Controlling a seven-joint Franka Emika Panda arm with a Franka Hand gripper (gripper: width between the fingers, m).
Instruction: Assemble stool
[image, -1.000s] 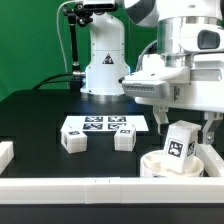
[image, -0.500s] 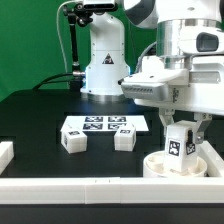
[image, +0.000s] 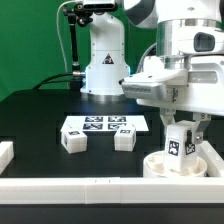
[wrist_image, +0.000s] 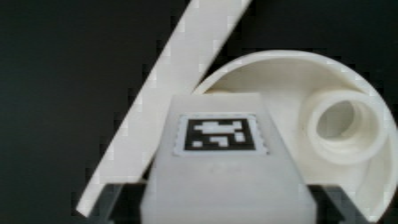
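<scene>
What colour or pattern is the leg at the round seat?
The leg is white, with a black-and-white square tag; wrist view shows it best.

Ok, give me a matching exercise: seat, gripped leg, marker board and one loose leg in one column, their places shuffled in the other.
1. seat
2. gripped leg
3. marker board
4. loose leg on the exterior view's left

A. flat on the table, behind the loose legs
B. between the fingers
C. standing on the table, in front of the marker board
D. below the gripped leg, on the exterior view's right

Pairs: 1-D, 2-B, 3-A, 4-C.
</scene>
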